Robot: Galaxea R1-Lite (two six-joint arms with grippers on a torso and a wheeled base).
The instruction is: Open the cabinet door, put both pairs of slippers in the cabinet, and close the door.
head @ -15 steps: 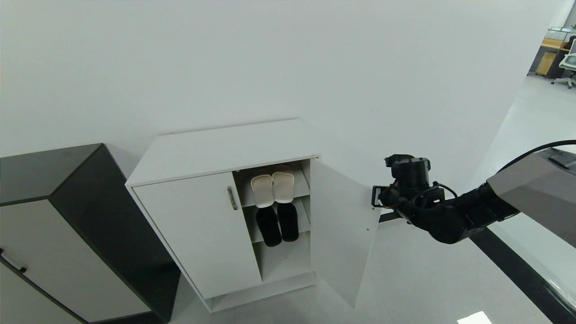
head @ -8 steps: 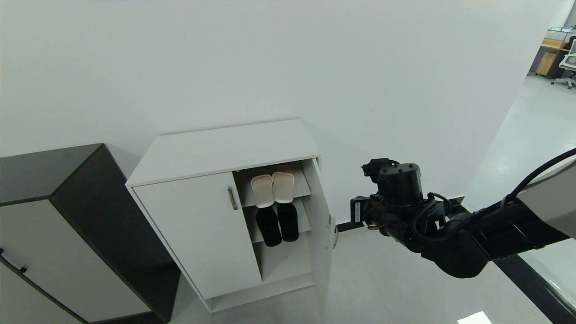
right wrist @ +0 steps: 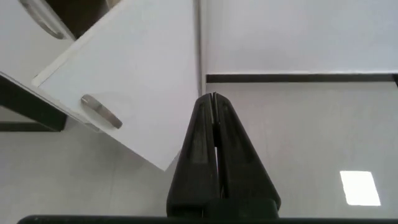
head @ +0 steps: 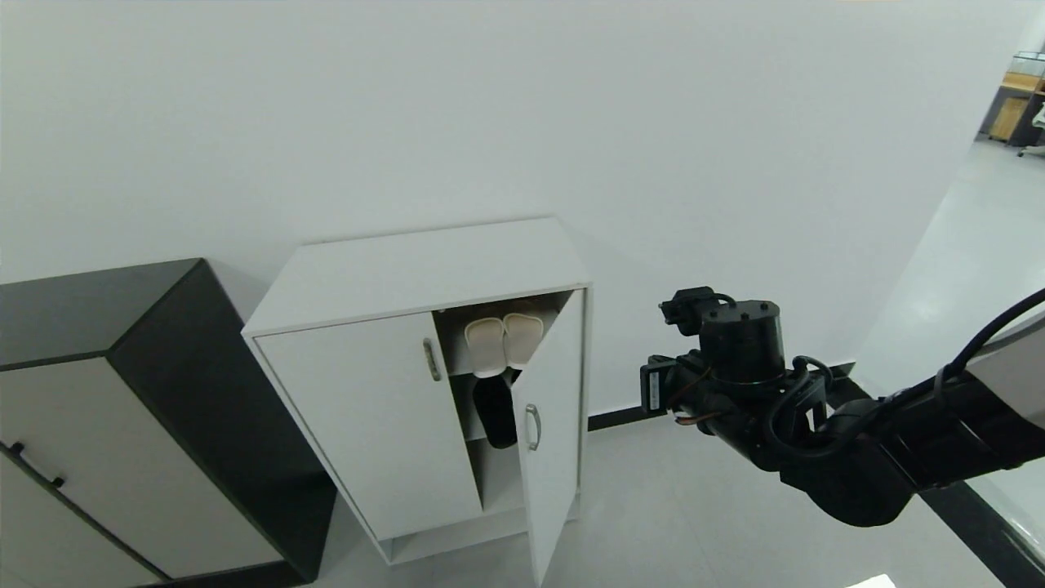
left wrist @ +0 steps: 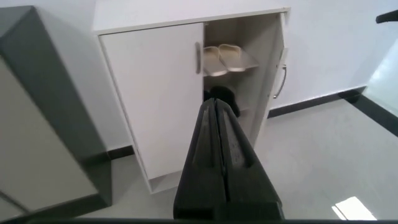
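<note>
The white cabinet [head: 424, 269] stands against the wall with its left door shut. Its right door [head: 551, 392] hangs partly open, handle [head: 532, 426] facing out. In the gap, white slippers [head: 502, 343] lie on the top shelf and black slippers [head: 494, 416] on the shelf below. My right gripper [head: 651, 388] is to the right of the door, apart from it. In the right wrist view this gripper [right wrist: 214, 99] is shut and empty, near the door [right wrist: 130, 81]. My left gripper [left wrist: 214, 102] is shut and empty, held low in front of the cabinet [left wrist: 155, 81].
A larger black and grey cabinet [head: 122, 408] stands close on the left of the white one. The plain wall [head: 522, 106] runs behind both, with a dark baseboard [head: 620, 418]. Bare grey floor [head: 694, 523] lies to the right of the door.
The right door has swung from wide open to partly shut, now hiding part of the shelves. My right arm moved left, toward the cabinet. The head camera shifted slightly.
</note>
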